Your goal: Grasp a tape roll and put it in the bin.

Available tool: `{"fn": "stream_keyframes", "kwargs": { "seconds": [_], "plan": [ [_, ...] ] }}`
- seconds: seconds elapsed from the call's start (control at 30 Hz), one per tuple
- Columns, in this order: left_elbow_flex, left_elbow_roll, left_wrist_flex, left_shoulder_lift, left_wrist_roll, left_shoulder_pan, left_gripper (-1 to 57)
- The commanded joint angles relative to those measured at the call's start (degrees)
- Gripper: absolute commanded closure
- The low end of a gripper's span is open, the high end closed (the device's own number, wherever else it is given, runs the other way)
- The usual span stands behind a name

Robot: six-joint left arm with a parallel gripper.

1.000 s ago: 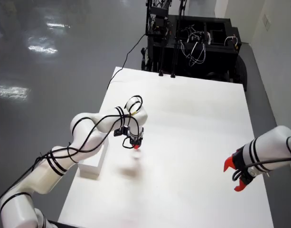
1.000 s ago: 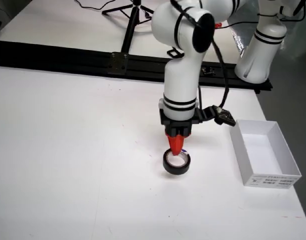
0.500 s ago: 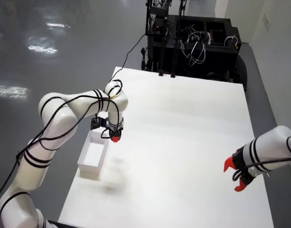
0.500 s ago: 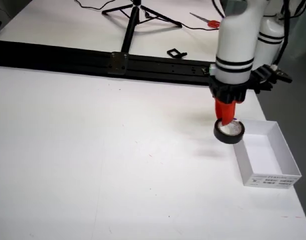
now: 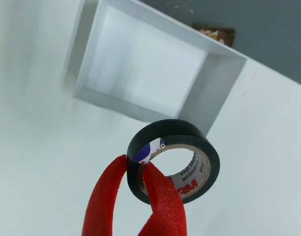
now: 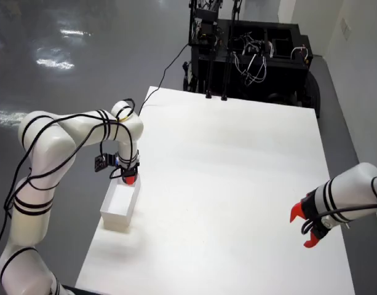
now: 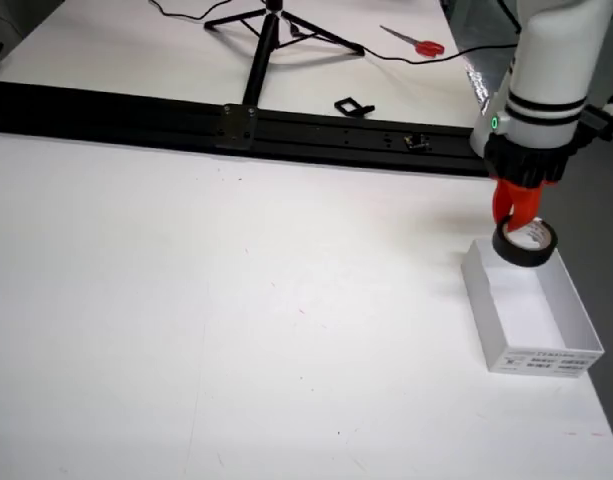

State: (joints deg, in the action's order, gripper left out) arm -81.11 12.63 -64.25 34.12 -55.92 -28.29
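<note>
The red two-fingered claw (image 5: 135, 169) is pinching the wall of a black roll of vinyl tape with a white printed cardboard core (image 5: 182, 147): in the wrist view one red finger (image 5: 107, 196) is pressing on the outside of the roll and the other is sitting inside the core, so the fingers are clamped on the tape. The roll is hanging off the table, held on edge, above the white rectangular open-topped bin (image 5: 224, 86).

In the front table view the tape (image 7: 524, 243) is hovering over the far end of the bin (image 7: 569, 310), overlapping its rim, with the claw (image 7: 516, 208) coming down from above on the white arm with black bands (image 7: 546, 70).

The bin is standing on a white tabletop (image 7: 236, 300) near its edge. A black rail (image 7: 236, 125) is running along the table's far side, with a black tripod (image 7: 271, 25) and red-handled scissors (image 7: 418, 43) behind it.

The overhead room view is showing what the others are not: a glossy grey floor (image 6: 83, 49), a black equipment cart with cabling (image 6: 256, 52) past the table's far end, and a second white arm with a red claw (image 6: 305, 227) at the table's right edge. From there the tape is too small to make out, hidden at the working claw (image 6: 129, 177) above the bin (image 6: 120, 206).
</note>
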Motion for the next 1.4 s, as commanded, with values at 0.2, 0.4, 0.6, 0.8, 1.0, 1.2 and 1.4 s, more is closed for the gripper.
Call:
{"fn": "stream_keyframes", "kwargs": {
  "seconds": [0.2, 0.4, 0.6, 0.8, 1.0, 1.2, 1.4],
  "plan": [
    [-6.4, -1.6, 4.4, 4.6, -6.1, 6.0, 57.3],
    [-6.4, -1.4, 4.6, 4.6, -6.7, 7.3, 57.3],
    [-6.4, -1.2, 5.7, 4.6, -6.9, 7.7, 57.3],
    [-6.4, -0.7, 7.9, 4.6, -6.9, 7.5, 54.7],
    [-6.3, -0.2, 7.7, 4.6, -6.9, 7.9, 38.6],
    [-6.3, 0.6, 8.1, 4.6, -6.9, 7.6, 30.9],
    [-6.3, 0.6, 7.8, 4.7, -6.9, 6.3, 37.1]
  ]
}}
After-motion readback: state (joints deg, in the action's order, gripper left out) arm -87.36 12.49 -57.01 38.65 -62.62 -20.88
